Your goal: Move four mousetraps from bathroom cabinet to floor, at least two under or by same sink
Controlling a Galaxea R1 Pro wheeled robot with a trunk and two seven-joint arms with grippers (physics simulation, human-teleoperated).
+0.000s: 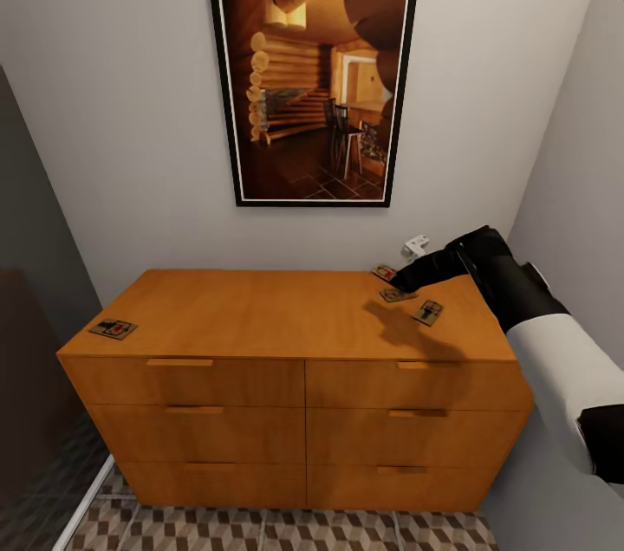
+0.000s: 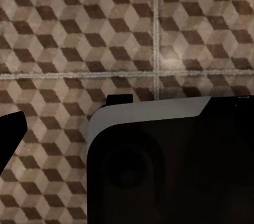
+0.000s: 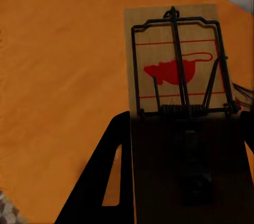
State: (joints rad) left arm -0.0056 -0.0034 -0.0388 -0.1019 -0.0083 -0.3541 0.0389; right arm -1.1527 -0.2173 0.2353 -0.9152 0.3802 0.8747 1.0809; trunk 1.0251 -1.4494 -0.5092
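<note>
Fingers of right gripper (image 3: 182, 145) pinching one mousetrap (image 3: 177, 65) over cabinet (image 1: 260, 317) right end; three others (image 1: 113, 328) on cabinet top. None on bathroom floor (image 1: 286, 529) yet. Left gripper fingers: cannot tell.

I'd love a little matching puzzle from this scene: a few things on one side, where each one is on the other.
Things:
1. lone mousetrap
2. framed picture
3. cube-pattern tiles
4. right gripper

Places:
A. on the wall above the cabinet
B. on the floor below the drawer fronts
C. over the two mousetraps lying near the cabinet top's right end
D. at the cabinet top's left front corner

Pairs: 1-D, 2-A, 3-B, 4-C
</note>
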